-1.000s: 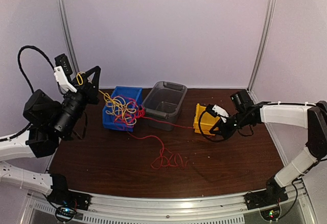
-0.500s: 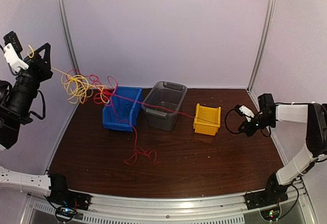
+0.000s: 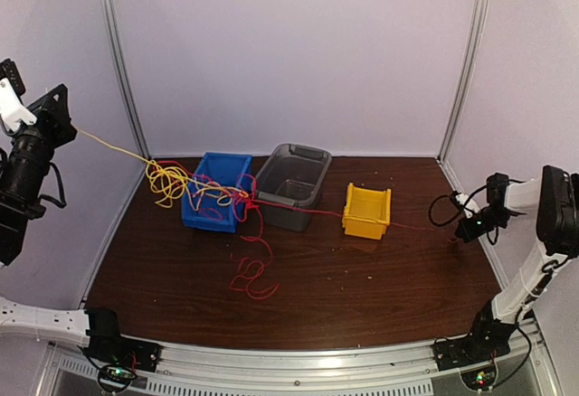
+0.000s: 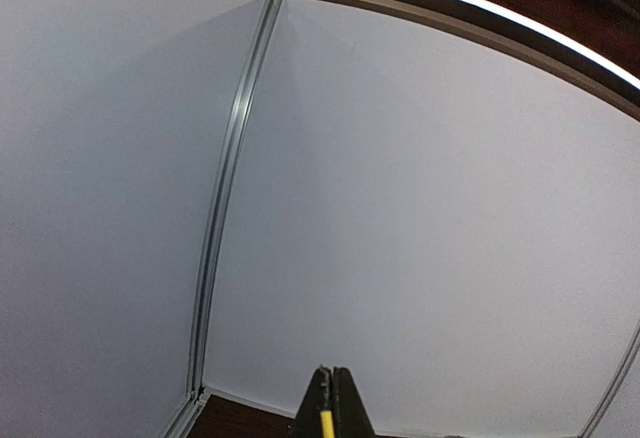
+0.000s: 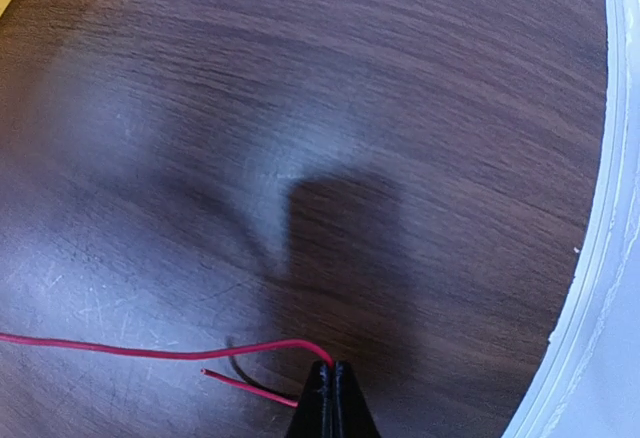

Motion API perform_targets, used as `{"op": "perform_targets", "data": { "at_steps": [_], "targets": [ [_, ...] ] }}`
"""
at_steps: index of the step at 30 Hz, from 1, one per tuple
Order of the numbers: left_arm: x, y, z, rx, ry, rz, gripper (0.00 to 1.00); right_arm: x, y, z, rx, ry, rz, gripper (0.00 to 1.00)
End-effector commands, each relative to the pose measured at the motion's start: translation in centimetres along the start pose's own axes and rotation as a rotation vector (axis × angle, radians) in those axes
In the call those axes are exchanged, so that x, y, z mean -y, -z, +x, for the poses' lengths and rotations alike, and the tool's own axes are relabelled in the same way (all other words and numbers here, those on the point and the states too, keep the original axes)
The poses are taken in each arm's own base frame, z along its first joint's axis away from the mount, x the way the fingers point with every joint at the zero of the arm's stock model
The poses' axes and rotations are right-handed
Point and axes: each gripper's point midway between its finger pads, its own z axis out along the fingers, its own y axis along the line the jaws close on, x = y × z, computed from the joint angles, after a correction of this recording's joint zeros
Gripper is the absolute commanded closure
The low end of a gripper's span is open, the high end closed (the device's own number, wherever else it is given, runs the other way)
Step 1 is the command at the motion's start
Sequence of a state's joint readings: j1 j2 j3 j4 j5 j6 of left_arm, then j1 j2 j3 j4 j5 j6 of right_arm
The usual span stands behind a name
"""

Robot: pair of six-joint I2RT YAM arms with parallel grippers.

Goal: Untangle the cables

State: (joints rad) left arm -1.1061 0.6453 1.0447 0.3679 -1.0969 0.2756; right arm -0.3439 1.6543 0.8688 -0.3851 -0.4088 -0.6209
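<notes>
Nearest me, slack red loops (image 3: 255, 278) lie on the table (image 3: 380, 297). At the right edge the right gripper (image 3: 463, 231) pinches a red cable (image 3: 416, 226) low; high on the left the left gripper (image 3: 65, 123) pinches a yellow cable (image 3: 109, 146) — both taut. The cables (image 3: 213, 193) knot over the blue bin (image 3: 201, 213). Mid pull-apart, I'd say; next the right gripper lets go of the red cable.

The dark wooden counter (image 3: 389, 292) carries a blue plastic bin (image 3: 203, 212), a translucent grey plastic bin (image 3: 286, 214) and a yellow plastic bin (image 3: 364, 223); a thin red cable (image 3: 252, 278) lies curled nearer the front.
</notes>
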Motion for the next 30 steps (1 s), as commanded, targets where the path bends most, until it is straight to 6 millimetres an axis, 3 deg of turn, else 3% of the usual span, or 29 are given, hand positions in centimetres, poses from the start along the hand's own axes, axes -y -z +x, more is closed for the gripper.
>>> {"op": "perform_targets", "data": {
  "at_steps": [1, 3, 7, 10, 14, 17, 19, 23, 30],
  "targets": [
    [2.6, -0.9, 2.9, -0.069, -0.135, 0.011, 1.00, 0.3, 1.2, -1.7, 0.042, 0.014, 0.011, 1.00],
    [5.1, -1.2, 4.5, -0.105, -0.166, 0.083, 1.00, -1.6, 2.3, -2.4, 0.077, 0.067, -0.074, 1.00],
    [10.3, -1.1, 9.9, -0.181, -0.149, 0.237, 1.00, -8.6, 7.3, -5.4, 0.212, 0.239, -0.289, 0.63],
    [13.4, -0.6, 14.5, -0.246, -0.069, 0.316, 1.00, -13.4, 11.6, -8.1, 0.327, 0.374, -0.373, 0.48],
    [17.0, 0.3, 19.5, -0.315, -0.003, 0.418, 1.00, -20.0, 16.2, -11.1, 0.455, 0.549, -0.455, 0.44],
    [19.2, 0.6, 21.6, -0.356, 0.047, 0.469, 1.00, -25.8, 18.8, -12.4, 0.530, 0.641, -0.573, 0.44],
    [20.4, 0.8, 22.1, -0.361, 0.103, 0.501, 1.00, -29.1, 20.2, -13.3, 0.573, 0.659, -0.679, 0.45],
    [21.9, 0.8, 22.0, -0.363, 0.177, 0.536, 1.00, -34.3, 20.9, -15.4, 0.587, 0.629, -0.841, 0.44],
    [22.0, 0.6, 18.7, -0.304, 0.307, 0.551, 1.00, -42.7, 20.2, -17.1, 0.591, 0.648, -0.970, 0.36]
  ]
}}
